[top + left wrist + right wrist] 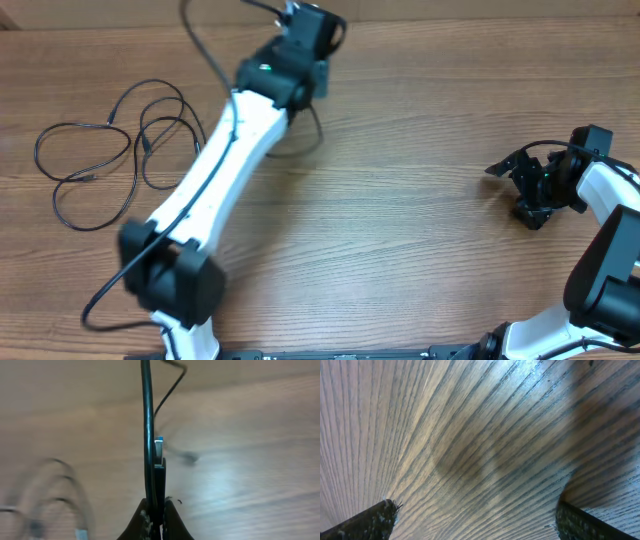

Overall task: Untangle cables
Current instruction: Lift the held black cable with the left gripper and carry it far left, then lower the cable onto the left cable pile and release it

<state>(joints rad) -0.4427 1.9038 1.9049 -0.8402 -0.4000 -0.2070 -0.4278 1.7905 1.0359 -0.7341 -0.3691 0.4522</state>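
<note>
Left end effector (159,467) clamped shut on cable (147,420) — other cables (107,124) looped on table (400,230), left of arm (215,170). Right end effector (530,188) wide open, empty — well apart from cables.

Brown bench (420,200), fine darker wood grain running edge to edge. Thin black cables (146,410). White arm (250,125) with black joints. Black left tool (157,475), pale blue glint at tip; black right tool (475,515).

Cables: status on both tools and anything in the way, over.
Left tool shut on one cable. Right tool open, empty, over bare table. Other cables looped on its left side. Nothing in the way.
</note>
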